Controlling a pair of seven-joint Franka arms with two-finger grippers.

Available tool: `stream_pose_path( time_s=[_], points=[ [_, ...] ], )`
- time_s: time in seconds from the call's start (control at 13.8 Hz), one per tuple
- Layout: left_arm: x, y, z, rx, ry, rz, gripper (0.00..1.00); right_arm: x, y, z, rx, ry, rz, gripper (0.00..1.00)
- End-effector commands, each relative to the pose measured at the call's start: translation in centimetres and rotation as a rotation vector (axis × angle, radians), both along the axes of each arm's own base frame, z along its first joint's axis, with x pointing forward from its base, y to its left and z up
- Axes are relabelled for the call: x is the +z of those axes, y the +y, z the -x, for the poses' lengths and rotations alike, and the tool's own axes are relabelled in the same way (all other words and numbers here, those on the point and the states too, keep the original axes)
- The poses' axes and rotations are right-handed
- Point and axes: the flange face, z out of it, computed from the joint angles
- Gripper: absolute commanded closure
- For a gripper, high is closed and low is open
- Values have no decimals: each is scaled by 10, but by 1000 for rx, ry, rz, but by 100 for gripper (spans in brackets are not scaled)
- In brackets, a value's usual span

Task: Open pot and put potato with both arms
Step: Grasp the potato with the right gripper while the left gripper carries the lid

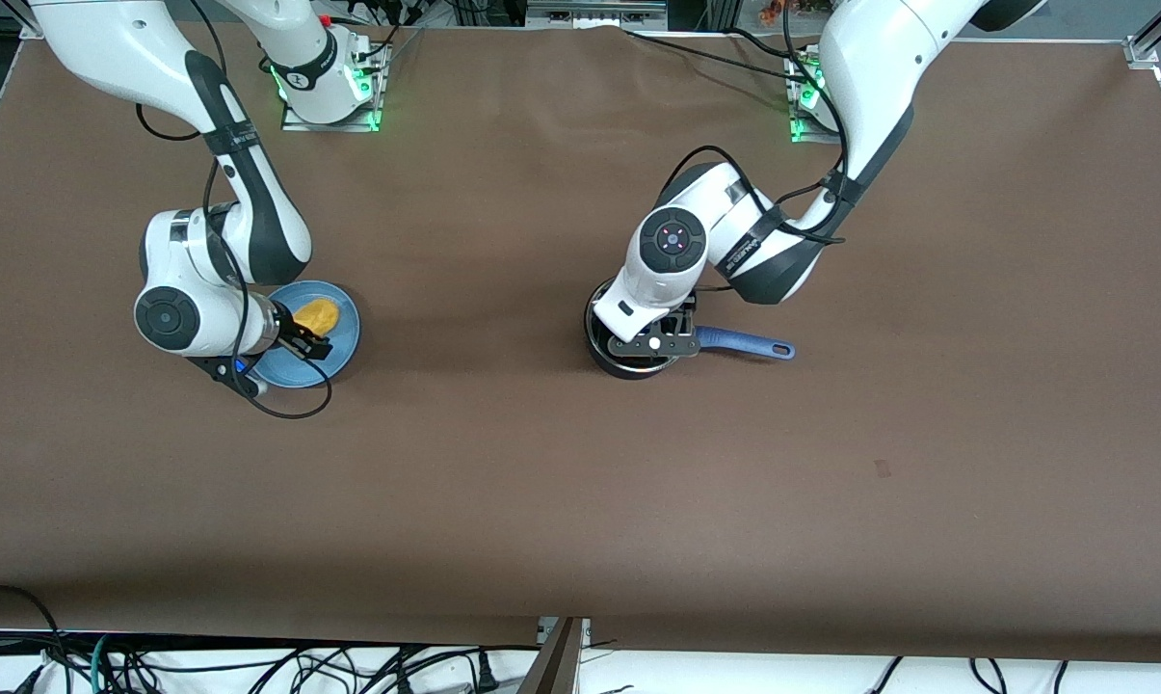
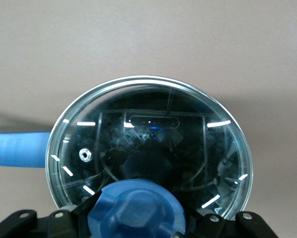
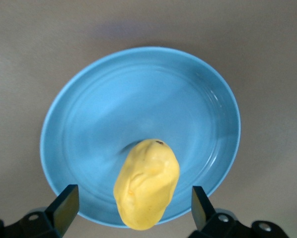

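Note:
The black pot (image 1: 601,355) with its blue handle (image 1: 746,341) stands mid-table, covered by a glass lid (image 2: 153,124) with a blue knob (image 2: 136,206). My left gripper (image 1: 653,343) is down on the lid, its fingers pressed against both sides of the knob; it also shows in the left wrist view (image 2: 137,214). The yellow potato (image 1: 317,314) lies on a light-blue plate (image 1: 339,352) toward the right arm's end. My right gripper (image 1: 306,340) is open over the plate, its fingertips on either side of the potato (image 3: 146,186) with gaps, not touching it.
Brown table cover all around. The pot's handle (image 2: 17,148) points toward the left arm's end of the table. Cables hang along the table edge nearest the front camera.

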Motion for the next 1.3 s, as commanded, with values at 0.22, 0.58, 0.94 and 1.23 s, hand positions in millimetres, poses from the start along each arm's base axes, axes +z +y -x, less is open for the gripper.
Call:
stream_pose_path(
  time_s=[0.22,0.58,0.94,1.23],
  points=[
    [96,80,-17,-45,-14,-100,100,-21,-5,15,-57,24,10,0],
    [102,201,-26,-161,36,-130,100,-32,-5,21,-67,18,2,51],
    [46,321,-40,-201,13,-101,100,-17,-2,10,-83,-4,-31,89],
    [-28,369,-34,-197,10,-83,100,73,42,-28,-2,-41,-64,89]
  ],
)
